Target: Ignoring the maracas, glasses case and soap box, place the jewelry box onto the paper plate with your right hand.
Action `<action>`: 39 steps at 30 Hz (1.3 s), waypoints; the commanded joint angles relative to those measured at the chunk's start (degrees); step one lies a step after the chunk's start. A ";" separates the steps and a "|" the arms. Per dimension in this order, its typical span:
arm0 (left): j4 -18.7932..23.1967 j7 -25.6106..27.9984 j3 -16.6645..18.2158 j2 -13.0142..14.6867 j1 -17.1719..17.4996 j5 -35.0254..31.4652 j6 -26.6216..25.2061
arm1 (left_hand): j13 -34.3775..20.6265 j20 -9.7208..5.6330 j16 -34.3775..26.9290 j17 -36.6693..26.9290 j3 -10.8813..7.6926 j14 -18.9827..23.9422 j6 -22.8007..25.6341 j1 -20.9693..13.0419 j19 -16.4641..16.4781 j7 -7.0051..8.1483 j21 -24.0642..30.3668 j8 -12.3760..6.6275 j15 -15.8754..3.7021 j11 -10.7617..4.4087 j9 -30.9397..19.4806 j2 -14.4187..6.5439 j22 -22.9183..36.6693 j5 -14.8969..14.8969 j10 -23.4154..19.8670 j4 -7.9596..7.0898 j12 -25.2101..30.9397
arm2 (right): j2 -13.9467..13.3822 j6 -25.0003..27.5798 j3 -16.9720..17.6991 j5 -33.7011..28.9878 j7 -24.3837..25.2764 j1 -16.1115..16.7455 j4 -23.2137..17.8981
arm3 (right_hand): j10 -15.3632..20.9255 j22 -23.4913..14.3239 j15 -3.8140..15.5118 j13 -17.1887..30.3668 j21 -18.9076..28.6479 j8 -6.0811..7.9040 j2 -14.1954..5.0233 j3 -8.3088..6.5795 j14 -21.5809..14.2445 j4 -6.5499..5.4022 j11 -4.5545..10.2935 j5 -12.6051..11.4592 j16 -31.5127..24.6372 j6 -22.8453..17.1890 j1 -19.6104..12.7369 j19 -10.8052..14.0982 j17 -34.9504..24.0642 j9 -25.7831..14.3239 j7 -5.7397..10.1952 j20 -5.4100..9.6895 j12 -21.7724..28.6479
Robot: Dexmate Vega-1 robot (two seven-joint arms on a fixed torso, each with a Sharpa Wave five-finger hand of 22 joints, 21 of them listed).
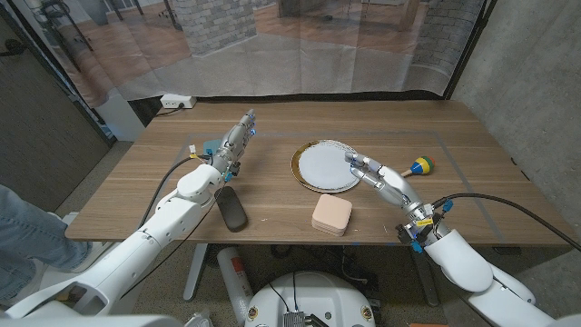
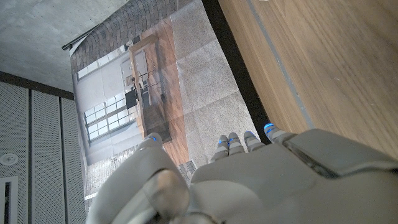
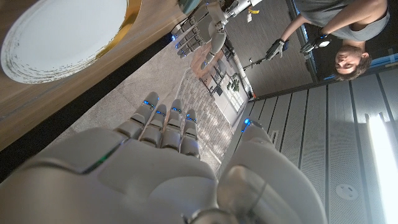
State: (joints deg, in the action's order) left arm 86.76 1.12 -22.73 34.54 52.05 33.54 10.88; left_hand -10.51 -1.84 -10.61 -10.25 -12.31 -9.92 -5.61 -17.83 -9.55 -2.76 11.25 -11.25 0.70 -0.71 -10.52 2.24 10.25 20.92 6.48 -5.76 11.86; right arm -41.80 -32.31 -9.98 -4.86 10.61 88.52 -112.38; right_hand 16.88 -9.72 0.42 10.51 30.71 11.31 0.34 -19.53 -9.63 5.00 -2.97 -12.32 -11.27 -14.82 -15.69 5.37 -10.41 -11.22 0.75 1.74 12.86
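Note:
A pale pink square box (image 1: pixel 332 215), apparently the jewelry box, lies near the table's front edge, just in front of the paper plate. The white, gold-rimmed paper plate (image 1: pixel 327 166) (image 3: pixel 62 37) sits mid-table with nothing on it. My right hand (image 1: pixel 368 170) (image 3: pixel 168 162) hovers at the plate's right rim, behind and to the right of the box, fingers stretched out and apart, holding nothing. My left hand (image 1: pixel 238 138) (image 2: pixel 292 180) reaches out over the table's left half with straight fingers, also holding nothing.
A dark glasses case (image 1: pixel 232 209) lies front left, beside my left forearm. A maraca (image 1: pixel 418 166) with a yellow and blue head lies right of my right hand. A person (image 3: pixel 336 37) holding controllers stands to the left of the table.

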 commanded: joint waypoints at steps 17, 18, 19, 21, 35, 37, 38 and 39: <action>1.02 0.11 0.26 0.66 0.32 -0.34 0.12 | -0.27 0.06 -0.18 -0.16 0.49 -1.41 0.35 -0.59 -4.20 0.30 0.29 -0.25 -0.27 -0.15 -0.16 -0.15 0.23 -0.17 -0.18 -0.12 0.09 | -0.30 5.55 1.19 -15.12 5.34 2.46 -4.51 | -0.37 -0.17 0.05 0.35 -1.38 0.17 -1.19 -1.83 0.05 2.52 0.44 -0.40 0.48 0.13 -4.56 0.16 0.13 0.04 1.34 -1.07 -0.25; 1.08 0.17 0.27 0.70 0.35 -0.41 0.15 | -0.27 0.04 -0.17 -0.16 0.51 -1.42 0.36 -0.60 -4.20 0.34 0.29 -0.24 -0.28 -0.10 -0.16 -0.16 0.23 -0.18 -0.15 -0.12 0.07 | -0.42 5.81 1.22 -15.59 5.46 2.54 -4.74 | -0.33 -0.17 0.04 0.36 -1.45 0.18 -1.19 -1.90 0.04 2.65 0.39 -0.39 0.47 0.14 -4.76 0.16 0.14 0.04 1.43 -1.17 -0.24; 1.11 0.10 0.28 0.72 0.37 -0.36 0.17 | -0.27 0.03 -0.17 -0.16 0.52 -1.42 0.36 -0.60 -4.17 0.33 0.31 -0.24 -0.29 -0.12 -0.16 -0.17 0.23 -0.18 -0.15 -0.11 0.07 | -0.60 6.07 1.27 -15.96 5.48 2.63 -4.96 | -0.35 -0.17 0.03 0.36 -1.49 0.17 -1.20 -1.96 0.05 2.75 0.40 -0.39 0.48 0.17 -4.94 0.20 0.14 0.04 1.42 -1.28 -0.24; 1.24 0.20 0.30 0.76 0.45 -0.38 0.07 | -0.27 0.06 -0.16 -0.16 0.55 -1.42 0.37 -0.62 -4.20 0.33 0.29 -0.24 -0.30 -0.14 -0.16 -0.19 0.23 -0.19 -0.16 -0.11 0.06 | -0.89 6.55 1.33 -16.60 5.59 2.81 -5.35 | -0.37 -0.17 -0.06 0.36 -1.62 0.20 -1.18 -2.09 0.10 3.01 0.51 -0.38 0.51 0.12 -5.37 0.23 0.16 0.04 1.60 -1.36 -0.25; 0.30 -0.50 -0.21 0.37 -0.17 -0.38 -0.02 | -0.27 0.30 -0.14 -0.16 0.69 -1.43 0.48 -0.68 -4.30 0.37 0.27 -0.23 -0.36 -0.17 -0.16 -0.27 0.23 -0.24 -0.21 -0.09 0.05 | -2.62 11.10 2.54 -20.75 6.12 4.88 -8.75 | -1.64 -0.20 -1.74 0.41 -2.83 -0.06 -0.49 -2.35 1.15 3.88 0.91 -0.11 0.84 0.92 -7.11 -0.10 0.14 0.01 2.19 -3.42 -0.68; -0.10 -0.77 -0.39 0.12 -0.53 -0.35 0.03 | -0.27 0.31 -0.14 -0.16 0.72 -1.43 0.45 -0.69 -4.31 0.41 0.27 -0.21 -0.32 -0.21 -0.16 -0.28 0.23 -0.25 -0.20 -0.08 0.04 | -2.99 12.34 2.84 -21.76 6.00 5.40 -9.62 | -1.83 -0.21 -1.77 0.42 -2.99 -0.10 -0.39 -2.33 1.23 3.90 0.92 -0.07 0.83 1.05 -7.18 -0.25 0.13 0.01 2.12 -3.79 -0.74; -0.11 -0.78 -0.39 0.11 -0.53 -0.36 0.05 | -0.27 0.34 -0.14 -0.16 0.72 -1.42 0.46 -0.70 -4.32 0.40 0.26 -0.22 -0.30 -0.19 -0.16 -0.28 0.23 -0.25 -0.16 -0.08 0.02 | -3.05 12.46 2.81 -21.77 6.04 5.42 -9.68 | -2.01 -0.21 -2.22 0.44 -3.19 -0.17 -0.22 -2.28 1.48 3.91 0.89 -0.02 0.88 1.30 -7.26 -0.34 0.11 0.00 2.21 -4.27 -0.78; -0.24 -0.87 -0.46 0.05 -0.65 -0.39 0.08 | -0.27 0.32 -0.13 -0.16 0.74 -1.43 0.46 -0.70 -4.30 0.41 0.27 -0.21 -0.31 -0.17 -0.16 -0.29 0.23 -0.25 -0.15 -0.08 0.01 | -3.18 12.83 2.87 -22.13 6.08 5.56 -9.90 | -2.10 -0.21 -2.24 0.44 -3.23 -0.16 -0.19 -2.28 1.53 3.91 0.86 -0.01 0.89 1.29 -7.28 -0.34 0.11 0.00 2.17 -4.34 -0.81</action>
State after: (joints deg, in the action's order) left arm 87.62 1.04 -22.58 35.16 52.33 33.23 11.00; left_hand -10.51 -1.84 -10.61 -10.25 -11.83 -9.93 -5.21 -18.06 -9.55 -2.35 11.25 -11.25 0.70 -0.71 -10.52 2.02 10.25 20.92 6.48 -5.77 11.86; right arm -43.60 -23.76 -7.99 -22.77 16.25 92.43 -119.45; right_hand 15.25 -9.72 -1.17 10.81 27.76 11.31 -0.11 -21.83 -8.04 8.56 -1.93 -12.32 -10.59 -13.92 -22.42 4.96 -10.13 -11.22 2.89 -1.98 12.40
